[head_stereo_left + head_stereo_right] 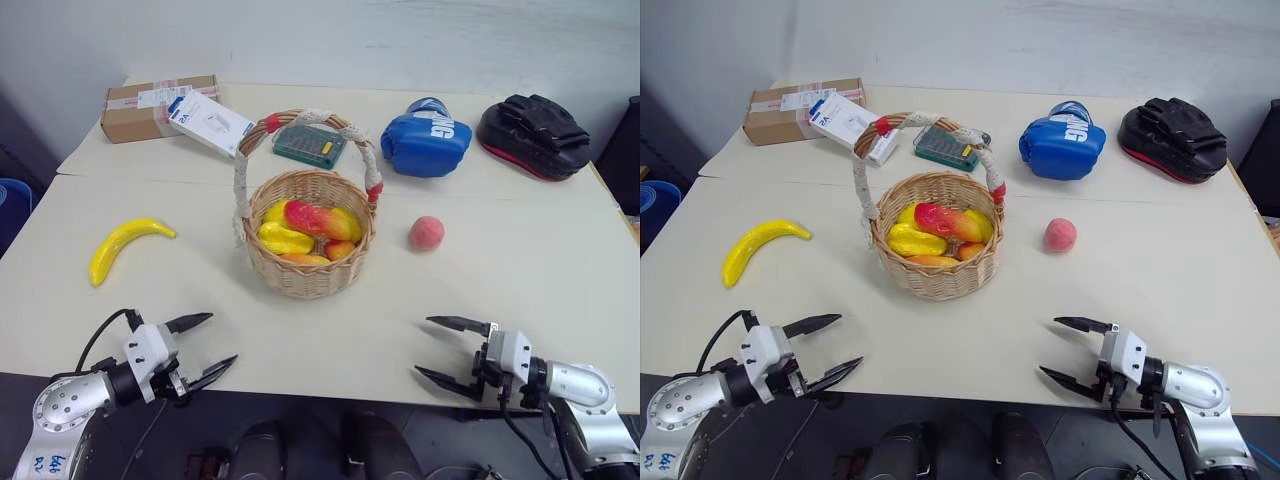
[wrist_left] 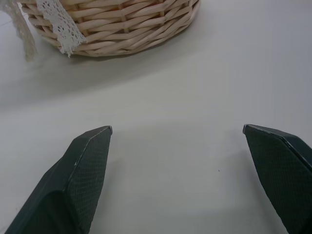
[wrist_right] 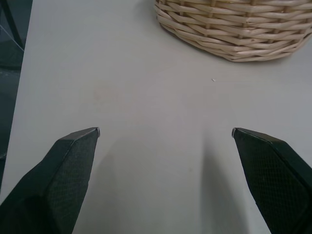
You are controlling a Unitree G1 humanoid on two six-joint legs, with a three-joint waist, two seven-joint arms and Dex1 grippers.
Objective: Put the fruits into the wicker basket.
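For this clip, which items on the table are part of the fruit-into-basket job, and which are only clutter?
Part of the job:
- wicker basket, already holding the mango-like fruits
- banana, on the table to the basket's left
- peach, on the table to its right

Just lying about:
- blue boxing glove
- black pad
- cardboard box
- white packet
- green item behind the basket

Table [image 1: 520,270] with basket [image 1: 310,270], banana [image 1: 125,245], peach [image 1: 426,233]

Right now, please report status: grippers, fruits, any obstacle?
Left gripper and right gripper open, empty. Banana and peach on table, outside wicker basket. Nothing in the way.
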